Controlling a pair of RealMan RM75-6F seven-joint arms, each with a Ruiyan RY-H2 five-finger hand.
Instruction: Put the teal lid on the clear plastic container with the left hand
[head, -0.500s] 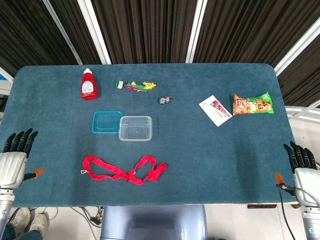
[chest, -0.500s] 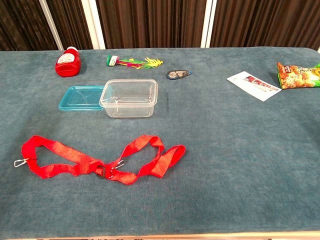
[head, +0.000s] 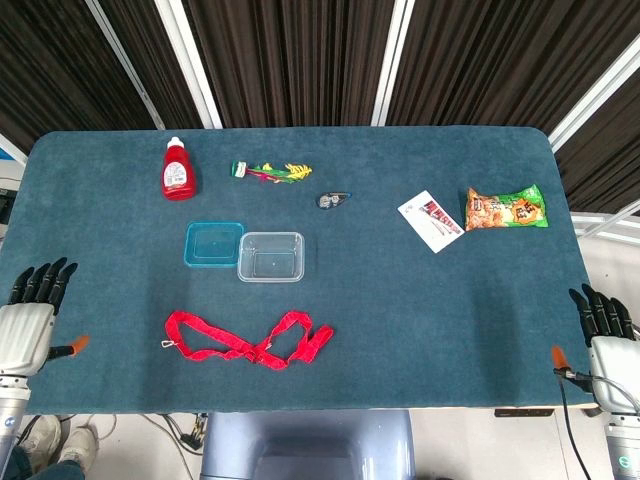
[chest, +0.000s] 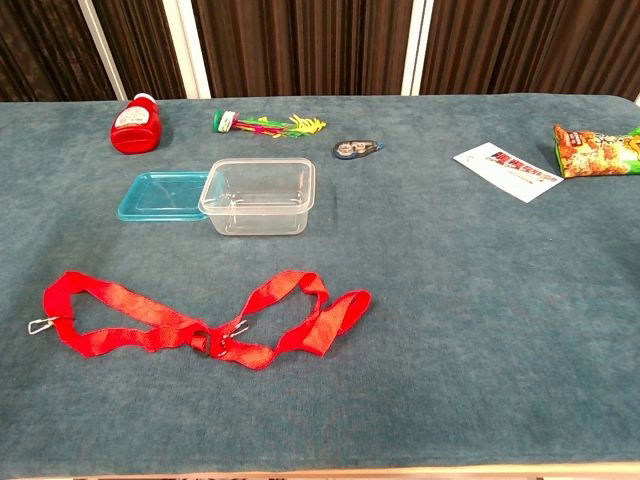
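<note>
Held up above the near left edge of the table (head: 420, 330), my left hand (head: 28, 318) holds nothing, its dark fingers (head: 40, 281) stretched out and a little apart, pointing to the far side. My right hand (head: 608, 335) hovers the same way above the near right edge, also released and holding nothing. Both hands show only in the head view. The lid (head: 214, 244) lies flat on the table in the left half, well apart from my left hand. The container (head: 271, 256) stands upright just to the right of it, and in the chest view its wall (chest: 259, 196) touches or slightly covers the edge of the lid (chest: 160, 195); I cannot tell which. Nearer to me lies a red strap (head: 245, 340) in loops. At the far side there is a red bottle (head: 177, 170) on its side, then a bundle of colored sticks (head: 270, 171) and a small tape dispenser (head: 333, 200). To the right are a card (head: 430, 220) and a snack bag (head: 505, 208).
</note>
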